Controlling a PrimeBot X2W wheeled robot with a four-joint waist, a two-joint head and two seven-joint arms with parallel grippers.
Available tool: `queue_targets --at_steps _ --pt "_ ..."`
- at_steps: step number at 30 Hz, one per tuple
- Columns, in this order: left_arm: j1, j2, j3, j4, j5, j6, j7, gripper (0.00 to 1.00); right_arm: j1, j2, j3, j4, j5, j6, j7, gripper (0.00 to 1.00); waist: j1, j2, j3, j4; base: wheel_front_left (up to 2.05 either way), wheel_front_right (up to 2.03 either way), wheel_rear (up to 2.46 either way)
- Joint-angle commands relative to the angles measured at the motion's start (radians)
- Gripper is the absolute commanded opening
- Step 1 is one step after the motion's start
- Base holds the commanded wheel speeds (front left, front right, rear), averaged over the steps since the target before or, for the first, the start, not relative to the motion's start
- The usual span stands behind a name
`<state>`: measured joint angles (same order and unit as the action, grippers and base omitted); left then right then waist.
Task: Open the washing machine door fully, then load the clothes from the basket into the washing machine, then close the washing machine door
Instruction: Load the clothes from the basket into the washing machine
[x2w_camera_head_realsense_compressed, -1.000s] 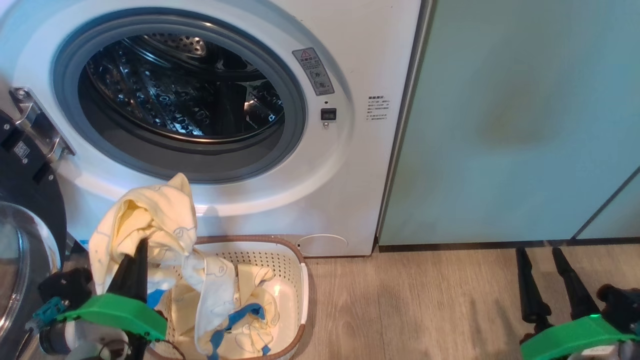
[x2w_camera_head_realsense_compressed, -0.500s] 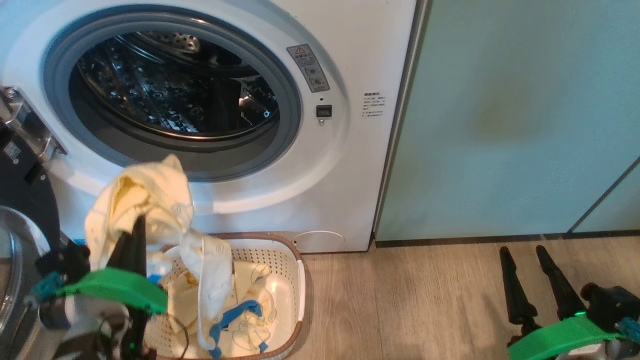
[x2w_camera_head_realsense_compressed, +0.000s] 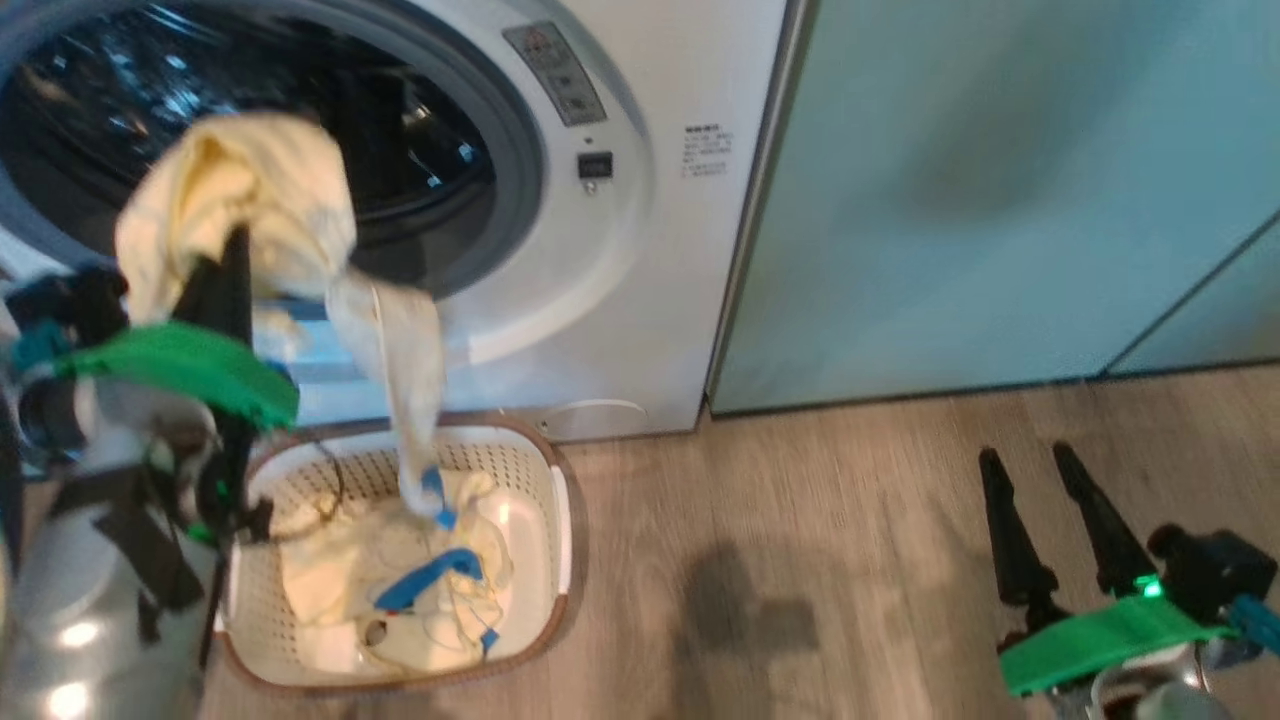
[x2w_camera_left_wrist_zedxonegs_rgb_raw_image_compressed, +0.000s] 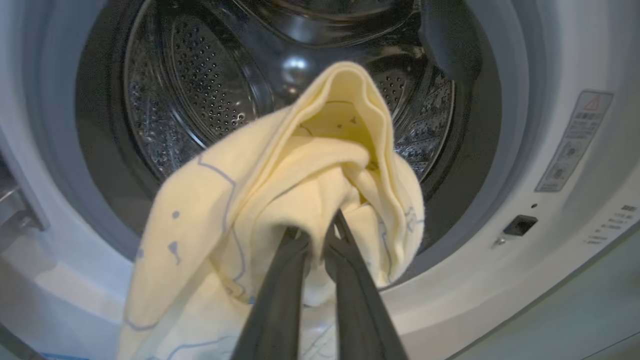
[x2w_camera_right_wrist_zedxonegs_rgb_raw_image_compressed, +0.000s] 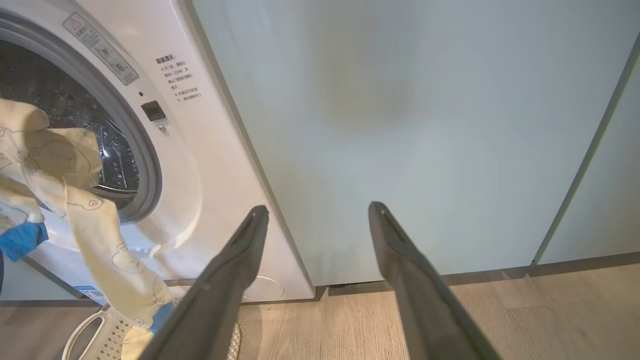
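Right now the left gripper (x2w_camera_left_wrist_zedxonegs_rgb_raw_image_compressed: 316, 232) has its two dark fingers pinched nearly together on a fold of a pale yellow garment (x2w_camera_left_wrist_zedxonegs_rgb_raw_image_compressed: 280, 180). It holds the garment up in front of the washing machine (x2w_camera_head_realsense_compressed: 640, 250), facing the drum (x2w_camera_left_wrist_zedxonegs_rgb_raw_image_compressed: 210, 90). The right gripper (x2w_camera_head_realsense_compressed: 1026, 452) hangs spread wide and empty above the floor (x2w_camera_head_realsense_compressed: 800, 520), well apart from the work.

The main risk is the garment's long tail (x2w_camera_head_realsense_compressed: 410, 400). It dangles down to the basket (x2w_camera_head_realsense_compressed: 560, 500), and its blue-trimmed end is at or just above the clothes (x2w_camera_head_realsense_compressed: 400, 570) heaped there. I cannot tell whether they touch. If the tail trails, it could catch on the basket rim. It could also drape over the rubber ring (x2w_camera_head_realsense_compressed: 515, 150) and stay outside the drum, where a closing door would trap it. The grip takes only a small bunch of limp cloth, so a quick move could let it slip.

The garment is soft and thick-folded, with faint blue outline prints. The drum is glossy steel, dotted with holes and ribbed. The ring is dull grey rubber. The basket is stiff white plastic, a perforated, round-cornered rectangle with a brown rim.
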<state>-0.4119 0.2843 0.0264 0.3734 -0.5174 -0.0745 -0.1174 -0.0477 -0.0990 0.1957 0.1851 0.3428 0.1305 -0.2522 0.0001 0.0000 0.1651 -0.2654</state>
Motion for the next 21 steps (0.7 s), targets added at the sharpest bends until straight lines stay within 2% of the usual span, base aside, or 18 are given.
queue_targets --at_steps 1,10,16,21 --pt "-0.085 0.051 0.032 -0.022 0.013 0.004 0.005 0.00 -0.049 -0.004 0.014 -0.035 -0.001 0.000 -0.010 1.00 -0.0001 0.0000 0.054 -0.031 0.00 0.00 0.00" --pt "-0.322 0.089 0.017 0.136 0.026 0.014 0.026 0.00 -0.115 0.019 0.008 -0.051 0.008 0.000 -0.010 1.00 -0.0001 0.0000 0.197 -0.080 0.00 0.00 0.00" --pt "-0.495 0.109 -0.027 0.266 0.067 0.014 0.033 0.00 -0.163 0.028 -0.003 -0.064 0.010 0.000 -0.010 1.00 -0.0001 0.0000 0.280 -0.096 0.00 0.00 0.00" --pt "-0.632 0.126 -0.071 0.378 0.093 0.002 0.083 0.00 -0.195 0.035 -0.002 -0.071 0.012 0.000 -0.010 1.00 -0.0001 0.0000 0.345 -0.107 0.00 0.00 0.00"
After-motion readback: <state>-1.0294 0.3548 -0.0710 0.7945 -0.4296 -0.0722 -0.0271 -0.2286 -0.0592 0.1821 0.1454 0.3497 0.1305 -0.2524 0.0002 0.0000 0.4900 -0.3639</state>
